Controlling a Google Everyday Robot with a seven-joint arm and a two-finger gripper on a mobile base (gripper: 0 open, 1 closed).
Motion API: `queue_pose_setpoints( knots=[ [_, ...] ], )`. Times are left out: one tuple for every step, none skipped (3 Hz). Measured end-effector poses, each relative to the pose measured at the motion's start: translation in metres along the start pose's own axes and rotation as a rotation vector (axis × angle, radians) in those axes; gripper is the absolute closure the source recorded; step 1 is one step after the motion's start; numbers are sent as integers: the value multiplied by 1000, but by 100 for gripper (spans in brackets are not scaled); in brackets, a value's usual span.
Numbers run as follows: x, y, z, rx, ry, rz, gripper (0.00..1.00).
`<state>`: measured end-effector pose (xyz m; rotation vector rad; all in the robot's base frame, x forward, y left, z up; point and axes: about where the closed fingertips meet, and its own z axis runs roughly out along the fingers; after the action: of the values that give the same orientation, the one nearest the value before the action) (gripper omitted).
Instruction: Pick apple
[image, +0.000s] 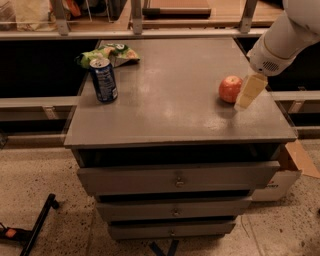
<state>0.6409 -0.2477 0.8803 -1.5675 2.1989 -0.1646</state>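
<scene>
One apple (230, 89) sat on the grey counter (170, 117), toward its right side and a little behind the middle, red-orange with a paler patch on top. Just beside it, on its right, hung the claw (249, 92), a pale yellowish piece tilted down toward the counter top from the end of the white arm (282, 40), which came in from the upper right corner. The claw's tip was low, close to the surface, and its left edge looked to be touching or nearly touching the apple; which of the two could not be told. Whether the claw was released or clenched could not be told either, and it was not around the apple.

Well apart from these, near the counter's back left corner, a blue soda can (103, 80) stood upright, taller than the apple. Just behind the can lay a crumpled green snack bag (114, 53). Below the counter top were three drawers (175, 180), the top one slightly pulled out. A cardboard box (290, 172) stood on the speckled floor at the right of the drawers.
</scene>
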Motion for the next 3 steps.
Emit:
queue_pose_setpoints(
  knots=[
    [5, -9, 28, -14, -6, 19, 0],
    [7, -16, 46, -23, -19, 30, 18],
    [8, -20, 53, -38, -55, 62, 41]
  ],
)
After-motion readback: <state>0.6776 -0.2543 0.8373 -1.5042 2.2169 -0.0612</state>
